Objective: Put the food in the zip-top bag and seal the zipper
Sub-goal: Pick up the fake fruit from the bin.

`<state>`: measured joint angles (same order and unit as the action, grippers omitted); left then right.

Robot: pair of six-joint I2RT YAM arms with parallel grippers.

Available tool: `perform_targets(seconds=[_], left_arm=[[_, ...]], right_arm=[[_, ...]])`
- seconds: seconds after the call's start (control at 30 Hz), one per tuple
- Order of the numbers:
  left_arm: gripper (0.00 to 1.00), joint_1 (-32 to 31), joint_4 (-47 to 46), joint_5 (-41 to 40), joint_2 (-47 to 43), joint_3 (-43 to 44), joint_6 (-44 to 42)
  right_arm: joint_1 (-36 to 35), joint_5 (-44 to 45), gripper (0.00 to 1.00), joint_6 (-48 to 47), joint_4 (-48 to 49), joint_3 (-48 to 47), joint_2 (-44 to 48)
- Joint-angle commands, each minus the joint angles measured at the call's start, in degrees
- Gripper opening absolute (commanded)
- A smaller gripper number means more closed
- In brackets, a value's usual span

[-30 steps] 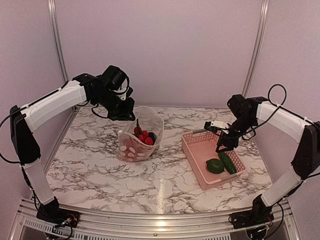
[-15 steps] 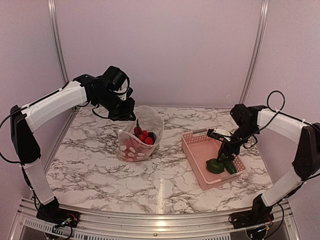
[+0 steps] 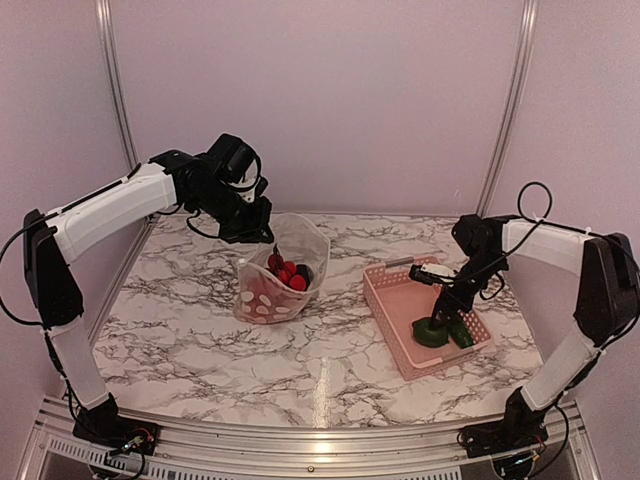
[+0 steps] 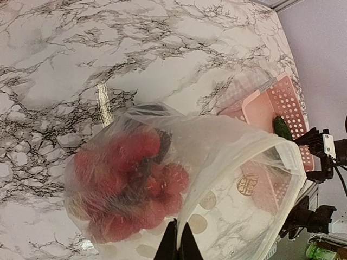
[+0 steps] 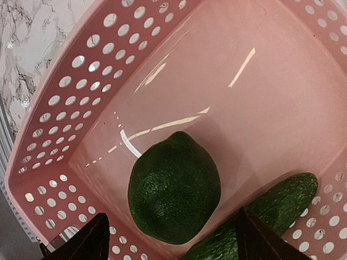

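The clear dotted zip-top bag (image 3: 262, 300) stands open on the marble table, with red fruit and berries (image 3: 288, 275) and a dark piece inside. My left gripper (image 3: 252, 228) is shut on the bag's back rim and holds the mouth up; the left wrist view shows its tips (image 4: 178, 238) pinching the rim of the bag (image 4: 233, 162) beside the red food (image 4: 130, 184). My right gripper (image 3: 440, 320) is open and low in the pink basket. Its fingers straddle a round dark green piece (image 5: 173, 187), not touching it. The cucumber (image 5: 271, 206) lies beside it.
The pink slotted basket (image 3: 392, 290) sits at the right of the table, its perforated walls (image 5: 65, 108) close around my right fingers. Marble tabletop (image 3: 330, 350) lies between bag and basket. Purple walls and metal rails enclose the table.
My right gripper has dropped from above the basket down into it, open over the round green piece. The left gripper and the bag have stayed put.
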<state>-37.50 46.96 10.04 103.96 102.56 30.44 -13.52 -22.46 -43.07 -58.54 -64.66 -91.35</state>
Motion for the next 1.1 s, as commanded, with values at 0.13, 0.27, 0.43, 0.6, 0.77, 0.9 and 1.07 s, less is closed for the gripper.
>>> perform_targets(seconds=[0.13,0.27,0.43,0.6,0.77,0.9,1.07], left_arm=[[0.0,0.23,-0.25,0.22,1.51,-0.35,-0.45],[0.0,0.23,-0.22,0.35,1.42,-0.35,-0.72],[0.0,0.23,-0.21,0.24,1.33,-0.43,-0.9],[0.0,0.23,-0.29,0.32,1.42,-0.26,-1.03],[0.0,0.28,-0.31,0.51,1.24,-0.75,-1.24],[0.0,0.26,-0.35,0.68,1.07,-1.3,-1.17],[0.0,0.25,-0.41,0.76,0.89,-1.57,-1.08]], right_arm=[[0.32,1.89,0.78,1.89,2.38,1.62,-2.42],[0.27,1.43,0.78,3.12,3.28,1.73,-3.34],[0.25,1.1,0.77,3.89,3.93,1.82,-4.19],[0.13,0.74,0.77,5.15,4.81,1.95,-5.75],[-0.31,0.29,0.77,5.84,5.08,2.06,-6.46],[-0.54,0.2,0.72,5.93,4.91,1.88,-6.49],[-0.54,-0.26,0.58,4.23,1.93,-0.41,-5.88]])
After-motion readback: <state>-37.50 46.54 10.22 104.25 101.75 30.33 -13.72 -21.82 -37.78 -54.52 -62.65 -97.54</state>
